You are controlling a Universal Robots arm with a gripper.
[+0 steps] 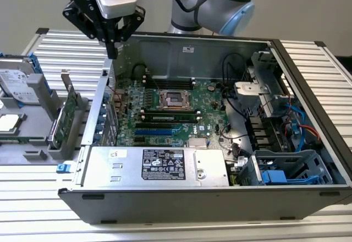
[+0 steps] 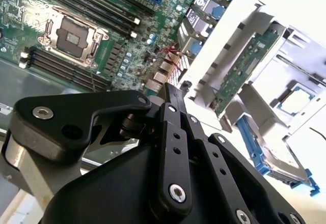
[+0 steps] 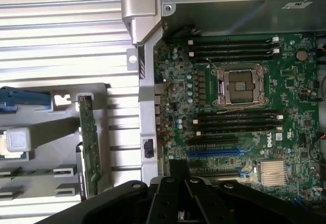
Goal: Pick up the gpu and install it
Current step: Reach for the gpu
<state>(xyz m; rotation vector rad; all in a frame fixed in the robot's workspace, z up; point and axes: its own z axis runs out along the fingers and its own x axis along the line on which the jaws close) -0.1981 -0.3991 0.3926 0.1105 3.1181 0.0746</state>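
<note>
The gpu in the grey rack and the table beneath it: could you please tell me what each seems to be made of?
The gpu looks like a green fibreglass-type circuit board, slightly glossy, with a bare silvery metal bracket at its end. The table seems to be matte aluminium, judging by its pale grey ribbed slats.

The green gpu [image 1: 67, 115] stands on edge in a gray tray [image 1: 33, 143].
</note>
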